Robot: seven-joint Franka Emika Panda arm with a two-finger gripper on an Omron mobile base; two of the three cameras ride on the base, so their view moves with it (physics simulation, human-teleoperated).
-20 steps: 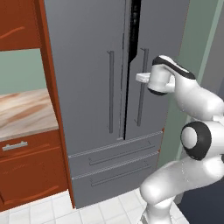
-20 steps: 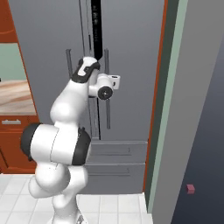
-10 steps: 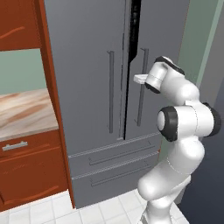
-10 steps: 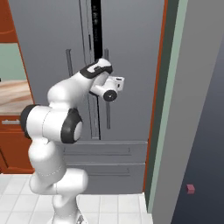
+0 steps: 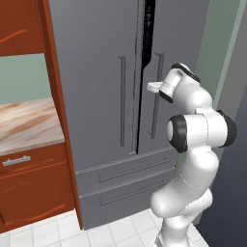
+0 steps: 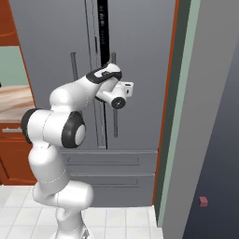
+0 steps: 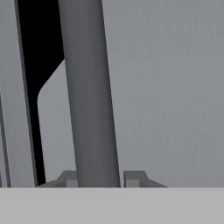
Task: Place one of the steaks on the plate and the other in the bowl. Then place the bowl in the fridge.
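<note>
Left base: fridge (image 5: 96, 96) dead ahead, right door shut, dark panel at top; wooden cabinet (image 5: 29, 183) and counter (image 5: 26, 120) on its left. Right base: wall (image 6: 186, 116) close right of fridge. Hand: gripper (image 7: 99, 178) clamped on handle (image 7: 89, 96).

Both base cameras behind the gripper (image 5: 155, 87), sharing the fridge (image 5: 96, 72); hand camera tight on its handle (image 7: 89, 100).
</note>
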